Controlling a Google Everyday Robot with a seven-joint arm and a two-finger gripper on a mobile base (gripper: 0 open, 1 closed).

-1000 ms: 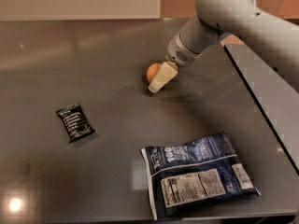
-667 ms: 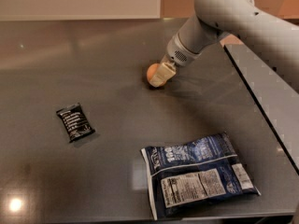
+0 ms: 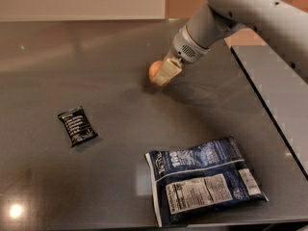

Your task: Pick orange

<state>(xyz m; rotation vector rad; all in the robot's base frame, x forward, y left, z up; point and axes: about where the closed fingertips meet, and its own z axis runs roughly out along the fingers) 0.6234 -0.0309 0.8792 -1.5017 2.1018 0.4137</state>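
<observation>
Gripper (image 3: 165, 72) fingers are pinching the orange (image 3: 153, 70), which is peeking out beside them. Both are sitting slightly higher off the tabletop (image 3: 96, 177) than before.

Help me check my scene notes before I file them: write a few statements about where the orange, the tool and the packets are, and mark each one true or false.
1. The tool is right against the orange, on its right side in the camera view. True.
2. The blue snack bag lies flat near the front edge of the table. True.
3. The black packet touches the blue snack bag. False: they lie apart, the black packet well to the left in the view.
4. The orange rests on the blue snack bag. False: it sits on the bare table, farther back than the bag.
</observation>
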